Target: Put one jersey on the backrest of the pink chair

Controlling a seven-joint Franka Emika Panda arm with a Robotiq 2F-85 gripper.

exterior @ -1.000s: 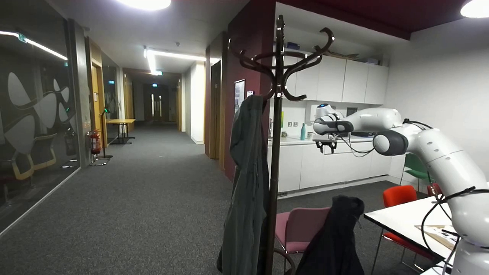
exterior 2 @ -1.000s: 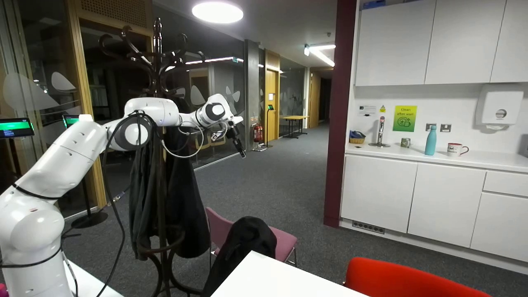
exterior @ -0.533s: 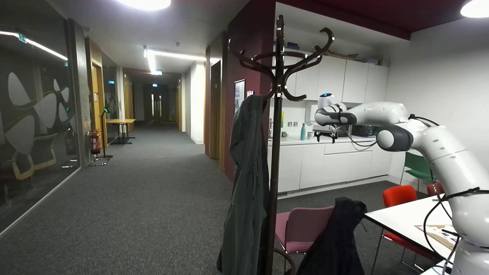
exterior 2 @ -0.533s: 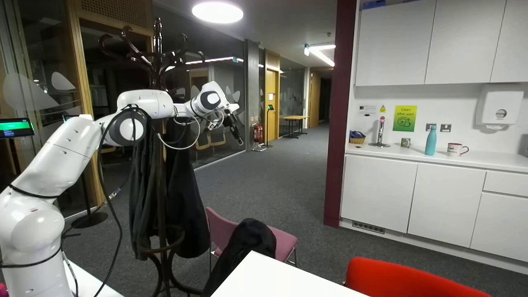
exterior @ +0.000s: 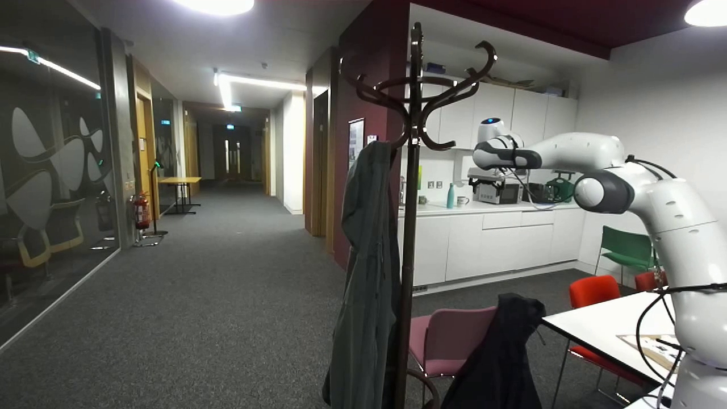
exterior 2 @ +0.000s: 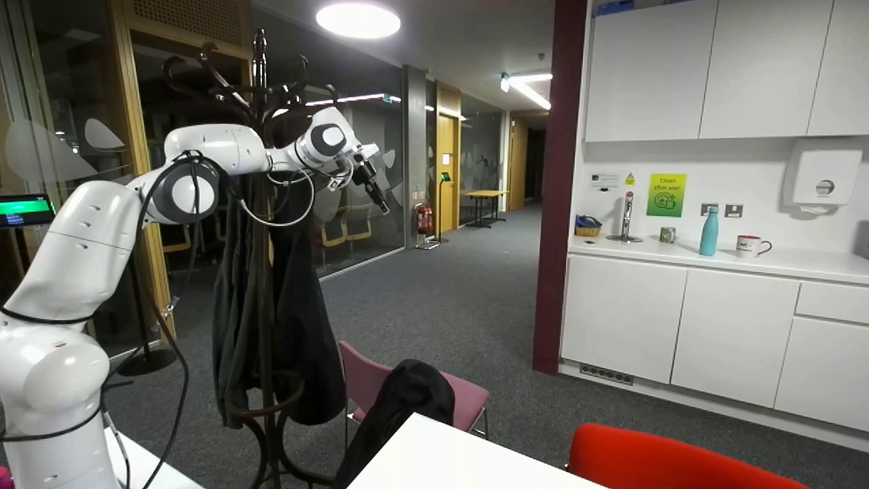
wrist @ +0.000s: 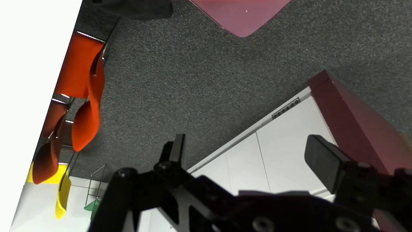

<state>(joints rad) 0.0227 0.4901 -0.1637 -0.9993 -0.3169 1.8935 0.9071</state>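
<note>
The black jersey point(exterior: 505, 346) hangs limp over one side of the pink chair's backrest; its lower part drops below the frame. It also shows on the chair in an exterior view point(exterior 2: 411, 394), where the white table hides part of it. The pink chair point(exterior: 457, 338) stands beside the coat rack; its backrest shows in an exterior view point(exterior 2: 365, 372). My gripper point(exterior: 487, 186) is open and empty, well above the chair and apart from the jersey. In the wrist view its jaws stand wide apart point(wrist: 246, 141), with the pink seat point(wrist: 243, 16) and black cloth point(wrist: 141, 9) at the top edge.
A dark coat rack point(exterior: 408, 238) carries a grey-green coat point(exterior: 366, 267) and another dark garment point(exterior 2: 302, 333). The white table point(exterior 2: 455, 451) stands close by the jersey. A red chair point(exterior: 593, 292), a green chair point(exterior: 626, 247) and the kitchen counter point(exterior: 443, 211) are farther off.
My open gripper has risen and drawn back toward the robot base, away from the chair. The jersey shifted and sank slightly at first, then stayed still on the backrest.
</note>
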